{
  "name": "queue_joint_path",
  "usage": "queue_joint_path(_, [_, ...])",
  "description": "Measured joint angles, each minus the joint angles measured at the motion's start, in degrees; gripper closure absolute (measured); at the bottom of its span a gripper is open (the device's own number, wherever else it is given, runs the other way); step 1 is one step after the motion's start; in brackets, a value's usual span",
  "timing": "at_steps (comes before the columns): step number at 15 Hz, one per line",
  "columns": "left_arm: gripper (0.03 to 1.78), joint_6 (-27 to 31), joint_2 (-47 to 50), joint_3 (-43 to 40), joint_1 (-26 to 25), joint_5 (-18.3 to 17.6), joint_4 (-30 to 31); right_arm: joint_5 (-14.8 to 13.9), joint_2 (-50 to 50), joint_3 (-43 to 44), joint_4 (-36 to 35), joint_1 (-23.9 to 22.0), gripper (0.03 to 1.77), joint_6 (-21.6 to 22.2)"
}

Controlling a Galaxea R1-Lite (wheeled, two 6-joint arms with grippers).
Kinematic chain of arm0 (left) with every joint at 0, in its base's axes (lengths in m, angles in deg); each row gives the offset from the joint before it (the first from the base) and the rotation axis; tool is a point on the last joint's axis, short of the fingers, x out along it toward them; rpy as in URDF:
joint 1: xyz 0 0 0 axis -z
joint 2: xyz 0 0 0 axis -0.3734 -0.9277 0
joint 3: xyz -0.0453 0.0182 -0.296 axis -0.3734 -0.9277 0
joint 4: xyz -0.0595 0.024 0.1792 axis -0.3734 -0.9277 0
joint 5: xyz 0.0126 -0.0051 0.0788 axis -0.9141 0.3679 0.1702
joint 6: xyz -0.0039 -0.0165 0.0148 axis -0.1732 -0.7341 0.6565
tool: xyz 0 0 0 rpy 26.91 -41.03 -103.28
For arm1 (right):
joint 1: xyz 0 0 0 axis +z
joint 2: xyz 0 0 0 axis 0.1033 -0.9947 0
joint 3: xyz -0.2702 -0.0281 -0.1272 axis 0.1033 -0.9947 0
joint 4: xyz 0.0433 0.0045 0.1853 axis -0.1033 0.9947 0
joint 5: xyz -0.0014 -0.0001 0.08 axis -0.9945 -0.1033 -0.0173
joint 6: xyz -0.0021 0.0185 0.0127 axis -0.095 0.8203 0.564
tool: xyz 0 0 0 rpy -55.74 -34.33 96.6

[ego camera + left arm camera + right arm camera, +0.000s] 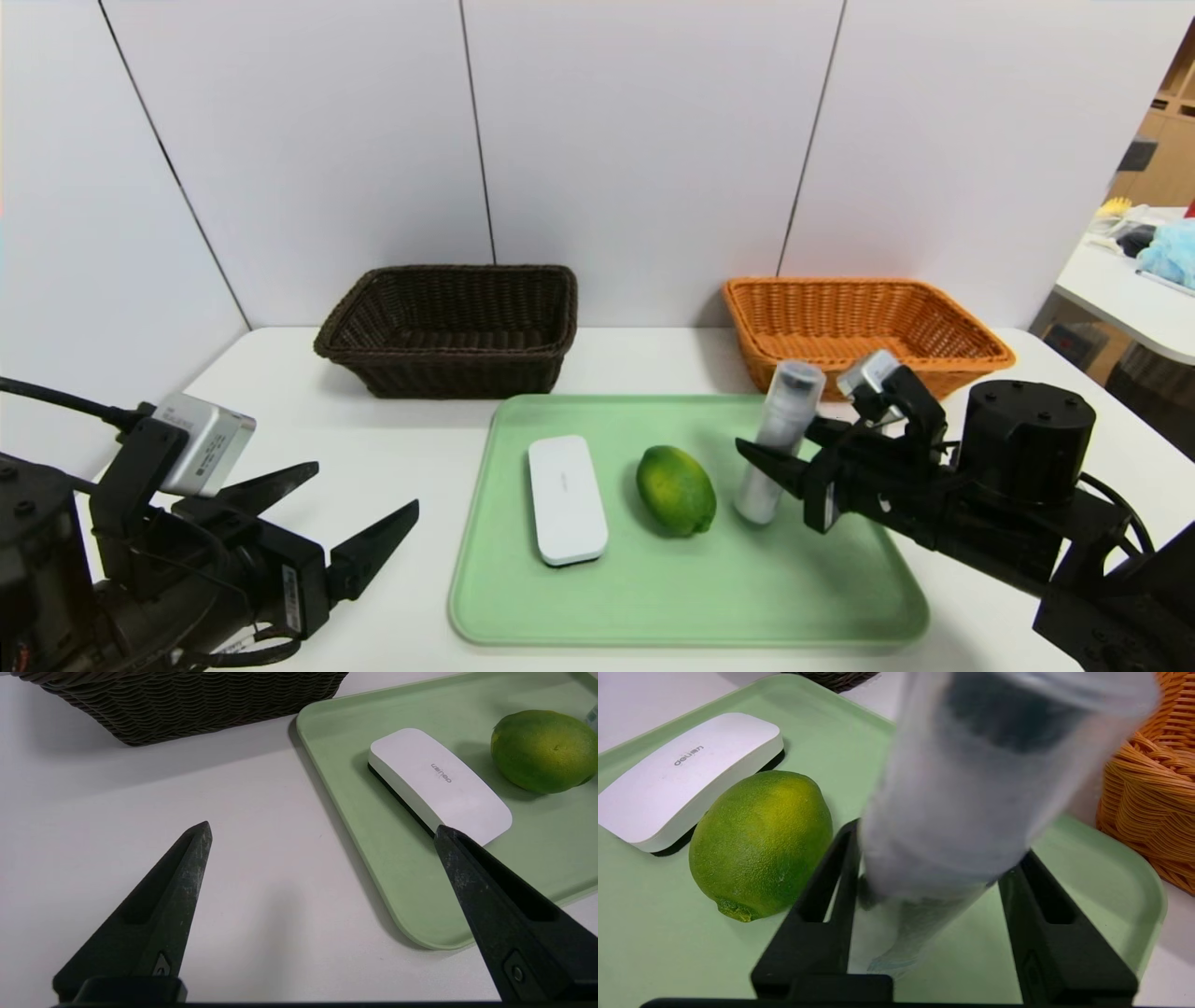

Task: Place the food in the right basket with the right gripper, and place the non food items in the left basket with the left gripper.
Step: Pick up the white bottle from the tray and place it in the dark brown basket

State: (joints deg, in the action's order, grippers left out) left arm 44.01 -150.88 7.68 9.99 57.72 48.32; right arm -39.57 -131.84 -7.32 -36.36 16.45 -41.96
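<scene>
Bottle (782,420) clamped in right gripper (782,450) above tray (691,633); left gripper (369,485) beside tray, fingers apart. Nothing sorted yet, it seems: white case (568,499) and green fruit (676,489) remaining on tray.

White table (392,476) bears two baskets (457,373) (868,364); green tray (653,607).

One fruit (676,491), two baskets (448,359), one tray (691,597).
</scene>
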Motion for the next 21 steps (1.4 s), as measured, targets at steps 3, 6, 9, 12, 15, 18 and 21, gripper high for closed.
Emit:
queue_joint_path(3, [0.12,0.00,-0.02,-0.05,0.00,0.00,0.00,-0.05,0.59,-0.13,0.11,0.74,1.28,-0.09])
queue_joint_path(6, [0.12,0.02,-0.02,-0.05,0.00,0.00,-0.02,-0.57,2.10,0.17,0.68,2.39,1.28,-0.11])
queue_joint_path(9, [0.12,0.00,-0.06,0.06,0.00,-0.07,0.00,-2.60,2.68,0.80,0.69,3.90,1.28,-0.11])
queue_joint_path(12, [0.12,0.06,-0.11,0.28,0.02,-0.10,0.02,-4.00,3.32,4.02,2.62,4.44,1.28,-0.83])
queue_joint_path(15, [0.12,0.13,-0.13,0.34,0.06,-0.21,0.00,-4.77,5.33,11.72,12.15,4.99,1.28,-0.99])
queue_joint_path(18, [0.12,0.09,-0.13,0.48,0.06,-0.16,0.02,-4.96,7.12,22.17,23.04,5.56,1.28,-0.99])
queue_joint_path(21, [0.12,0.02,-0.11,0.34,0.09,-0.18,0.04,-5.07,6.51,31.78,29.66,6.85,1.28,-1.84])
